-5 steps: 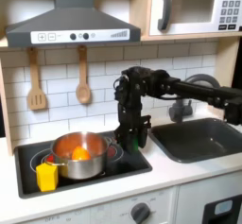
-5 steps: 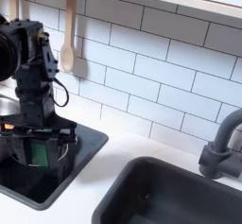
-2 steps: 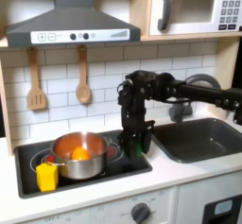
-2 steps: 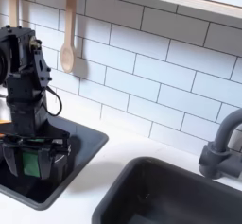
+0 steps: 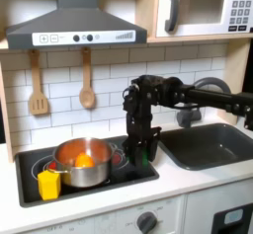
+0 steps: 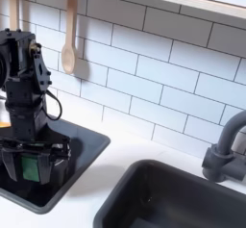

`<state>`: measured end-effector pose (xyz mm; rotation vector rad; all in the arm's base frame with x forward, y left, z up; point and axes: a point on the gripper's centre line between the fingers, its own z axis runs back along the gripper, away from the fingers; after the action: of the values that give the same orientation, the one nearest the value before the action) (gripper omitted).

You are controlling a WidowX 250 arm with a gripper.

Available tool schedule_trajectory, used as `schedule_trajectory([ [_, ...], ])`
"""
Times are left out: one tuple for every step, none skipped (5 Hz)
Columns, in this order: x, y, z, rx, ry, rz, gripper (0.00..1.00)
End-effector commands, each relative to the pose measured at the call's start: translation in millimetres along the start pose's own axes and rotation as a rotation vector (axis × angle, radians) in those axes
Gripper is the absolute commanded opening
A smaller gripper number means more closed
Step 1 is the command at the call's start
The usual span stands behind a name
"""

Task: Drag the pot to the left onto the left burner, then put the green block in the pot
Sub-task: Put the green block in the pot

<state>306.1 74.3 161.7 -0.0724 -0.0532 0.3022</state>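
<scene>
Gripper [image 6: 35, 164] down low at the cooktop's right edge since a second ago, fingers holding green block [image 6: 34, 166]; pot [image 5: 83, 162] already on left burner [image 5: 47, 165] at first exterior view's left, so setting block down likely next.

pot [image 5: 83, 163] crowding cooktop's left, sink [image 5: 210, 144] open at right

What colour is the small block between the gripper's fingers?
Green. The green block shows best in the second exterior view, held low in the gripper.
</scene>
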Motion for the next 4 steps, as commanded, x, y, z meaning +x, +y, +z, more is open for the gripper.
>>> schedule_trajectory([
  [3.7,1.1,-2.5,0.022,-0.011,0.008,0.0],
  [3.1,0.8,-6.6,0.024,-0.005,0.006,0.0],
  [5.2,1.3,-8.7,0.024,-0.008,0.008,0.0],
  [5.0,0.0,-9.8,0.028,-0.006,0.002,0.0],
])
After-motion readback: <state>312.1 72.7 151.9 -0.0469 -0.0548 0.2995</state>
